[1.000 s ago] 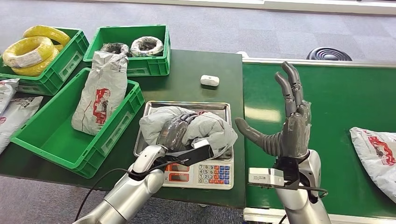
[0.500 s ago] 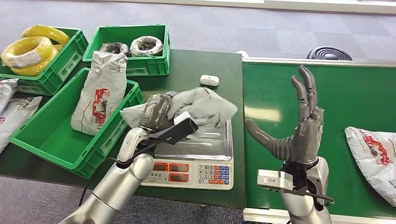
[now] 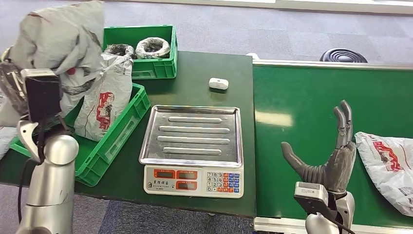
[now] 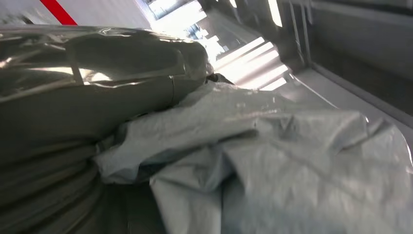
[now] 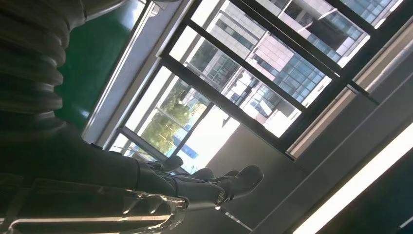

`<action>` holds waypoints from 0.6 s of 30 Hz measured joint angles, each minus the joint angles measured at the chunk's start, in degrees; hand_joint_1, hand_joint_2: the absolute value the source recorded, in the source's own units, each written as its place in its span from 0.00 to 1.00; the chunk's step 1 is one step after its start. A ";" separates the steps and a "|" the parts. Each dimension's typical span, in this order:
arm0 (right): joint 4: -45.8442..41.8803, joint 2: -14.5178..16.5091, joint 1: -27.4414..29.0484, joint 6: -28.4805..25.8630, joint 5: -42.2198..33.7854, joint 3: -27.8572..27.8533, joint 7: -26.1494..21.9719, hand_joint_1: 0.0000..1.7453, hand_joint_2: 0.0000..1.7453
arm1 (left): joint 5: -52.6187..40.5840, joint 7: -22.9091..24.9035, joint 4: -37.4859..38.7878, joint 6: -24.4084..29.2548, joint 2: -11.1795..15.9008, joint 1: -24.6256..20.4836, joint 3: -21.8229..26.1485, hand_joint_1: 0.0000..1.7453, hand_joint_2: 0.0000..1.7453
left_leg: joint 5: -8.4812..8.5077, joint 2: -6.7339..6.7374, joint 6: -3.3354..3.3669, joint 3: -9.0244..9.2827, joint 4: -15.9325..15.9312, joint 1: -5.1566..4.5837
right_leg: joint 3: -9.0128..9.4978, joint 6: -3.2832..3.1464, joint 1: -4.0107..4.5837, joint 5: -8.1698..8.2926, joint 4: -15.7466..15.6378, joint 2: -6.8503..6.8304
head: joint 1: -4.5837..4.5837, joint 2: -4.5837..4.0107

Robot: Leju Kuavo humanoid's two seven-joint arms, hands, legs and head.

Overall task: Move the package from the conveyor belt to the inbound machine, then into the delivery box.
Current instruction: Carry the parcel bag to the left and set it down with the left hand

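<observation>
My left hand (image 3: 13, 87) grips a crumpled grey package (image 3: 61, 39), lifted high over the near green delivery box (image 3: 104, 146) at the left. Up close in the left wrist view the same grey package (image 4: 272, 165) lies against my left hand (image 4: 73, 97). The weighing scale (image 3: 195, 141), the inbound machine, stands bare at the table's middle, its steel tray holding nothing. Over the green conveyor belt (image 3: 302, 102) my right hand (image 3: 331, 158) is open, fingers up and apart; the right hand (image 5: 160, 187) holds nothing. Another grey package (image 3: 389, 158) lies on the belt to its right.
A grey package with red print (image 3: 104, 100) leans upright inside the near green box. A far green crate (image 3: 141, 51) holds wrapped coils. A small white device (image 3: 218, 84) lies on the table behind the scale. A black stool (image 3: 343, 56) stands beyond the belt.
My left hand has lifted the grey package off the scale tray and swung it up and left over the green box. My right hand has dropped lower and drifted right.
</observation>
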 joint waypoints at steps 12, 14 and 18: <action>2.07 0.42 3.60 3.75 -0.06 -2.48 2.80 0.00 1.00 | 0.14 -0.25 19.08 -4.77 7.15 -1.90 15.25 0.00 1.00 | 0.00 0.02 0.00 0.02 0.01 0.00 | -0.02 0.00 0.00 0.00 -0.01 0.04 | -0.01 0.00; 2.51 0.48 4.15 4.39 -0.21 -2.76 3.12 0.00 1.00 | 1.69 -1.24 21.53 -6.72 7.43 -2.05 15.40 0.00 1.00 | 0.00 0.02 0.00 0.01 0.01 -0.01 | -0.02 0.00 -0.01 0.00 0.00 0.04 | 0.01 0.00; 3.22 0.61 4.92 4.77 -0.39 -3.36 3.26 0.00 1.00 | 2.91 -1.71 24.22 -7.99 7.55 -2.26 15.38 0.00 1.00 | -0.01 0.05 0.00 0.01 0.02 -0.01 | -0.04 0.00 -0.01 0.00 -0.01 0.10 | 0.00 0.00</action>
